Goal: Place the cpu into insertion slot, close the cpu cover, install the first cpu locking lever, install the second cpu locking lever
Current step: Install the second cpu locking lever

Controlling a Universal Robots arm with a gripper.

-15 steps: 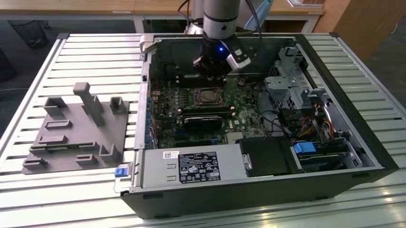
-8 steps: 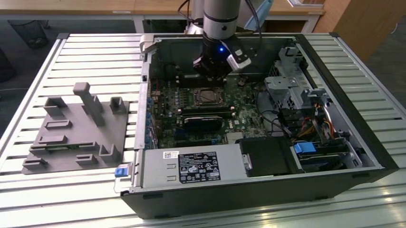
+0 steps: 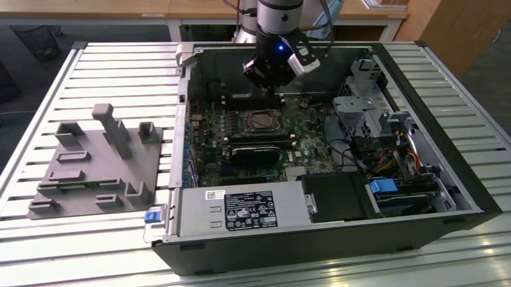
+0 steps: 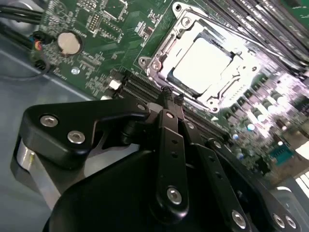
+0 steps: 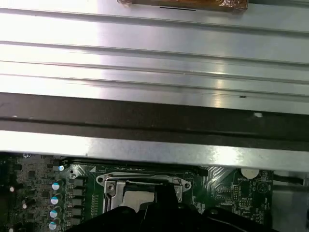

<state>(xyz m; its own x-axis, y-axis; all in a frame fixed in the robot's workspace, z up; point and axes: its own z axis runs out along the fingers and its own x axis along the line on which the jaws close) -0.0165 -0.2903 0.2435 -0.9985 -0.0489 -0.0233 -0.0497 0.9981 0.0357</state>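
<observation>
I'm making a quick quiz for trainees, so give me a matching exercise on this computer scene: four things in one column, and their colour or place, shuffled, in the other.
Things:
1. cpu
2. cpu cover
3. gripper
4. grey fixture block

Descriptions:
A. black, poised just beside the socket
B. on the slatted table, outside the case, at the exterior view's left
C. silvery square top, lying in the insertion slot
D. thin silver frame lying around the chip

Pairs: 1-C, 2-D, 3-A, 4-B
</observation>
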